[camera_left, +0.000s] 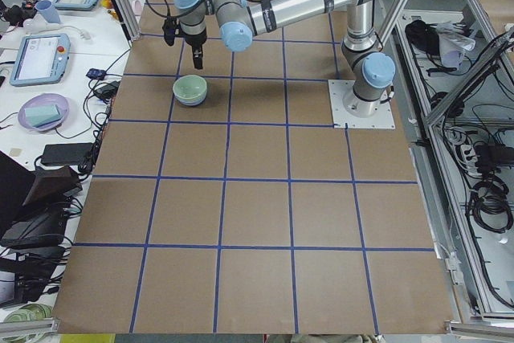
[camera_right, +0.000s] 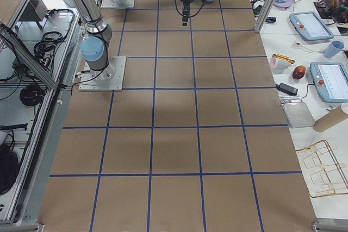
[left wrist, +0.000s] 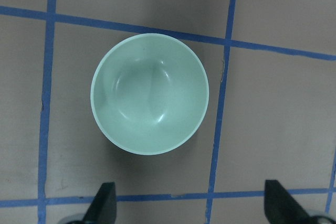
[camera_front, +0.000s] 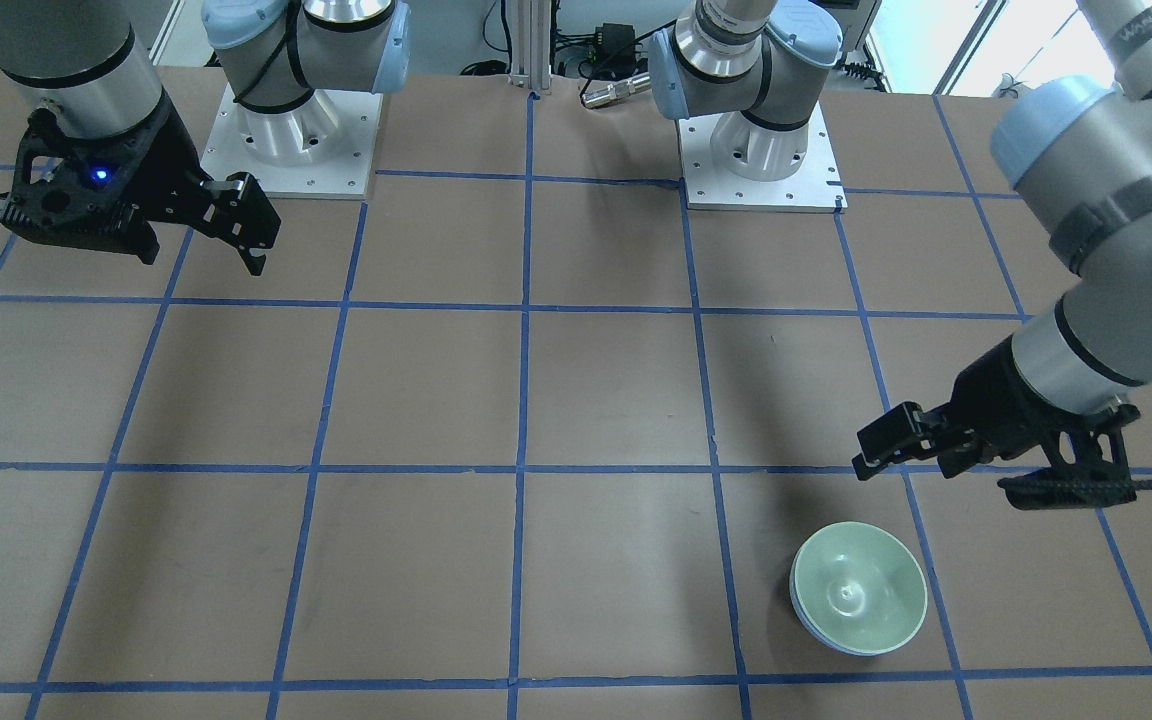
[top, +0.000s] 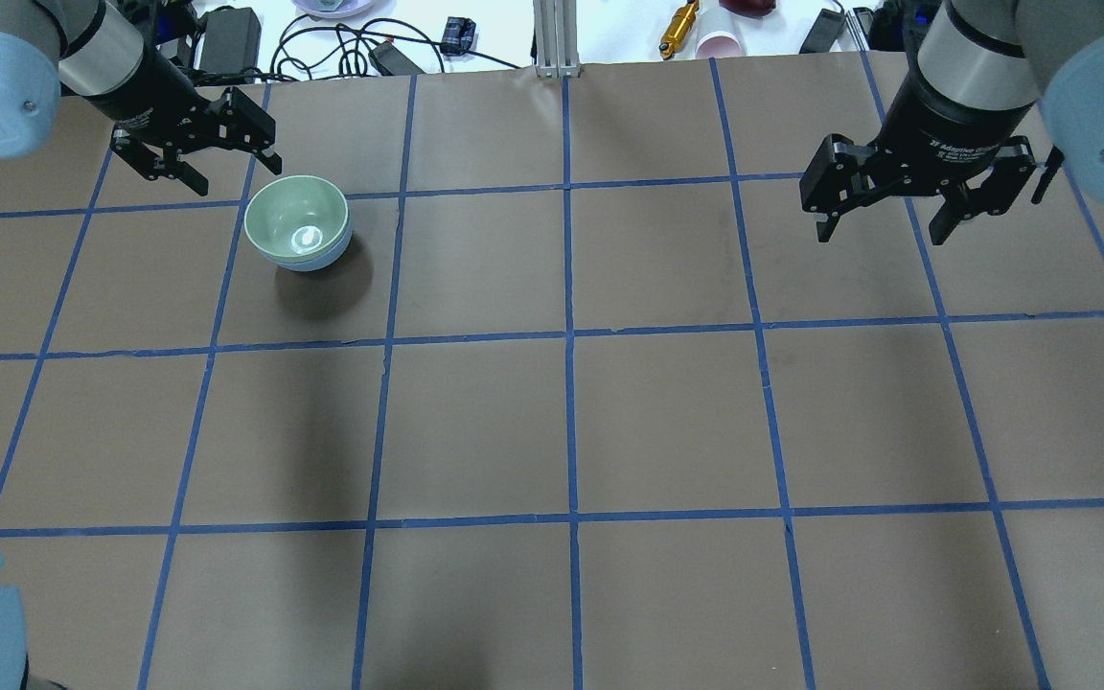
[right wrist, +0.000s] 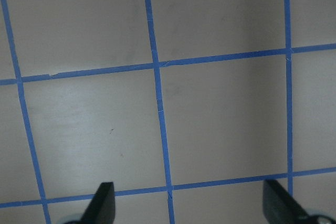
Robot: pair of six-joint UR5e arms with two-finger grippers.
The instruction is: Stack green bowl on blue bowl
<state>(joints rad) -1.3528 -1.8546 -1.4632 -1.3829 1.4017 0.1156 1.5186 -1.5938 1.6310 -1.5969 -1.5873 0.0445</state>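
The green bowl sits upright, nested inside the blue bowl, of which only a thin band of the lower wall shows. The pair stands on the brown table on my left side, near the far edge. My left gripper is open and empty, hovering high above the stack and apart from it. The left wrist view looks straight down into the green bowl. My right gripper is open and empty, above bare table on the other side.
The table is brown paper with a blue tape grid. The two arm bases stand at the robot side. Cables, a power brick and a pink cup lie beyond the far edge.
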